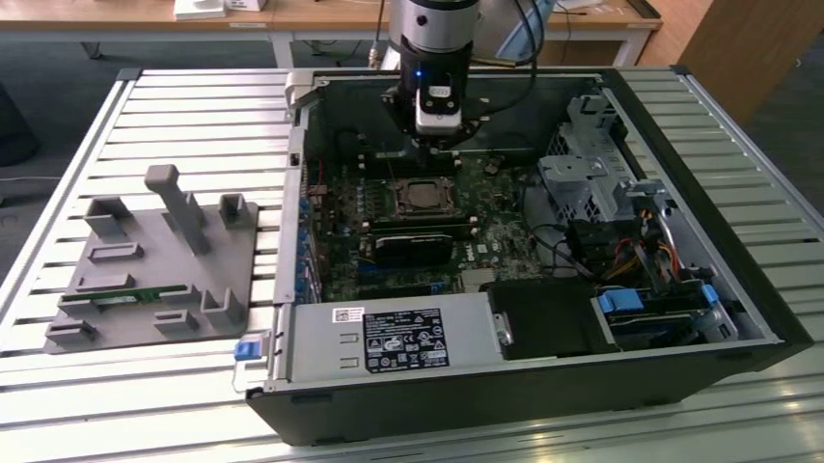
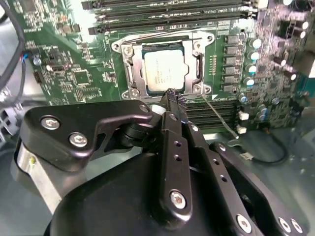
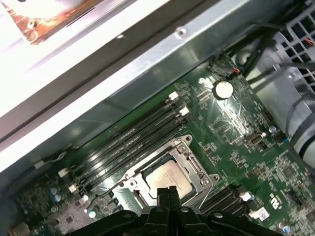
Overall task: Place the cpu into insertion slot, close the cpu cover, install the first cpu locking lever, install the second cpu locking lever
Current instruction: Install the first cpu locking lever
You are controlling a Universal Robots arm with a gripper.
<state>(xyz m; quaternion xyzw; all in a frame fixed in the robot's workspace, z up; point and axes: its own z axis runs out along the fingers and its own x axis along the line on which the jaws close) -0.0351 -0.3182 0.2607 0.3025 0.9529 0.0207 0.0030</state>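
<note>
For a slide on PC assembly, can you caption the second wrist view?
The gripper, jaws shut, at the edge of the cover that lies closed over the seated cpu.

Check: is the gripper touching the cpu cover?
Cannot tell. In both wrist views the gripper tip overlaps the cpu cover at its edge, hiding any contact or gap.

The arm (image 1: 435, 24) hangs straight down from twelve o'clock in the exterior view, its silver wrist section upright. Below that sits a black block (image 1: 425, 87) with a small blue light (image 1: 418, 72). The gripper (image 1: 438, 145) points toward six o'clock, just above that view's centre. In both wrist views its two black fingers (image 2: 172, 118) (image 3: 162, 197) meet tip to tip, jaws closed without a gap, and the linkage arms (image 2: 88, 130) splay out to either side behind them.
</note>
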